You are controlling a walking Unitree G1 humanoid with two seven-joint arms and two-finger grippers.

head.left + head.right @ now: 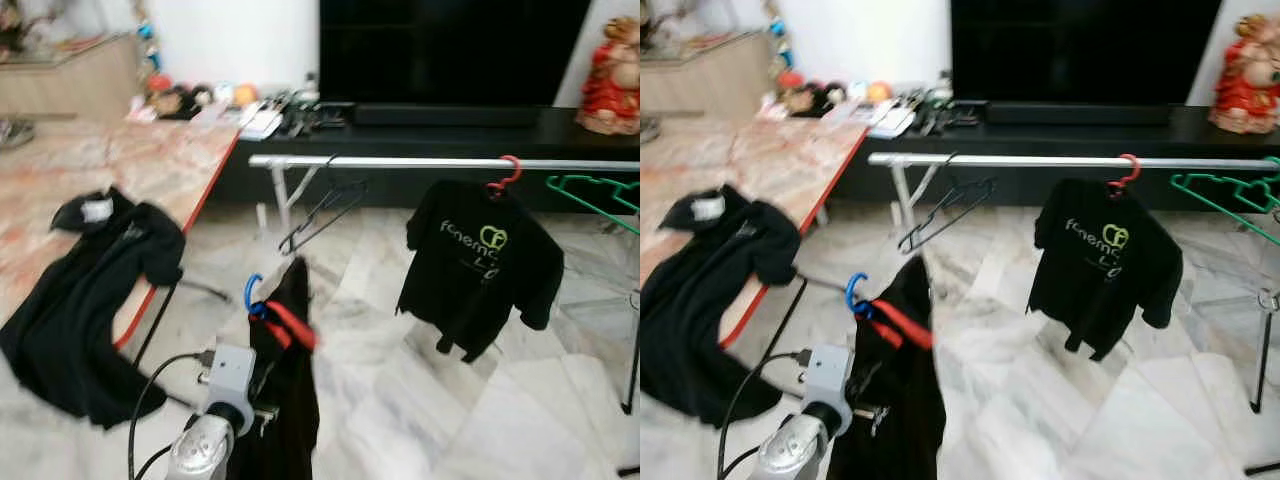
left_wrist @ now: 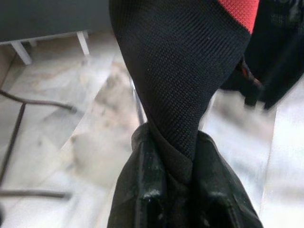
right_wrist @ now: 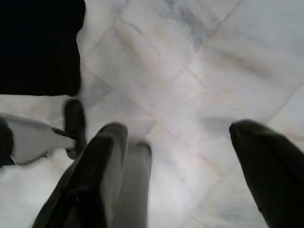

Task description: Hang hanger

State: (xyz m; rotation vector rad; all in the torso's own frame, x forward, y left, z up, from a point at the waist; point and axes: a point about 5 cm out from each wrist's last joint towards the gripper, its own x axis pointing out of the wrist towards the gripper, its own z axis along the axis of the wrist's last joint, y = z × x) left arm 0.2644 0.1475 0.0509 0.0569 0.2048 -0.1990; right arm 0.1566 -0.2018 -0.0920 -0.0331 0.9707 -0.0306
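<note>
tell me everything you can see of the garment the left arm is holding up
The black garment hangs limp from a hanger with a blue hook, in front of the silver rail and below it, not yet hung. It looks like knit fabric, black with a red band near the top. The left end effector is shut on a bunched fold of the cloth, and the rest drapes down beside the arm.

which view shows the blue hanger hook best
The left eye view: the blue hanger hook stands clear above the black and red garment held up by the left gripper, below the silver rail. The right eye view shows it much the same. The left wrist view gives the pinched fabric.
</note>
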